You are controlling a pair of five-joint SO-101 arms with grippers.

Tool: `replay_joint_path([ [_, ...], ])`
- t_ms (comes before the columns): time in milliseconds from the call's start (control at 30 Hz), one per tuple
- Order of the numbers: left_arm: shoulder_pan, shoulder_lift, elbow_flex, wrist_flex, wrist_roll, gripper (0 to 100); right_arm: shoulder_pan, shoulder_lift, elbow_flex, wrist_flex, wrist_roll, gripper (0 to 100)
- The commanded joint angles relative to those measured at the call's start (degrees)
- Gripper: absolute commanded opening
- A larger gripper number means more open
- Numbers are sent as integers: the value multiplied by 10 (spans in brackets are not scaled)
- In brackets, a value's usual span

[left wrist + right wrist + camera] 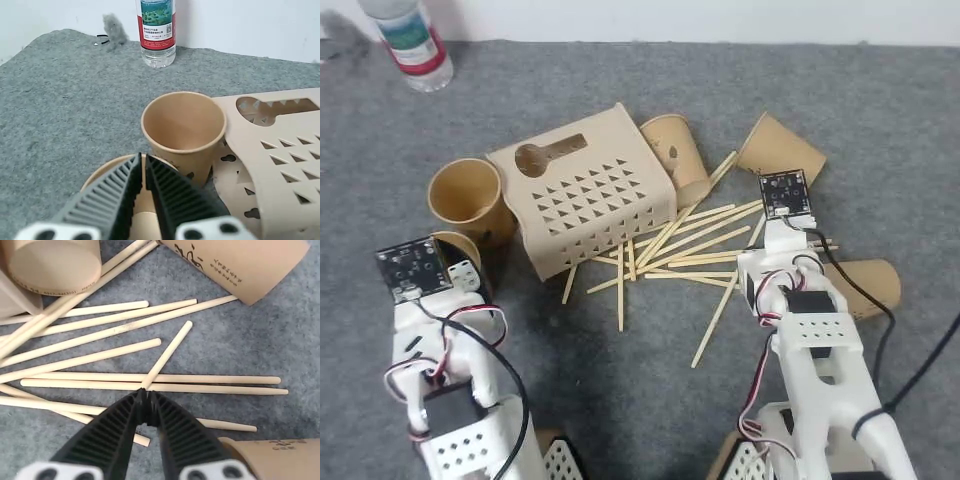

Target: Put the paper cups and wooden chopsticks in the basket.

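Basket (582,190): overturned.
Upright cup (182,125): beside basket.
Left gripper (144,159): jaws nearly closed over second cup (106,169).
Right gripper (145,396): jaws pinching chopstick (167,352).

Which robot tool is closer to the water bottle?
Left. The left tool sits over a paper cup, with the water bottle ahead of it. The right tool pinches a chopstick on the far side of the basket, farther from the bottle.

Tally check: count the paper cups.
5 cups: one upright left of the basket, one under the left gripper, one lying right of the basket, two lying by the right arm. Others possibly hidden.
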Motion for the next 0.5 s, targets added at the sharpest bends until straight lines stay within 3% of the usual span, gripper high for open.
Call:
replay_joint_path([
  [0, 11, -5, -15, -11, -4, 41, 10, -14, -7, -10, -4, 7],
  [200, 73, -5, -29, 43, -4, 267, 19, -12, 2, -29, 15, 7],
  [333, 86, 2, -94, 77, -16, 243, 16, -18, 27, -69, 45, 7],
  [467, 88, 74, -155, 62, -32, 231, 15, -18, 29, -72, 47, 7],
])
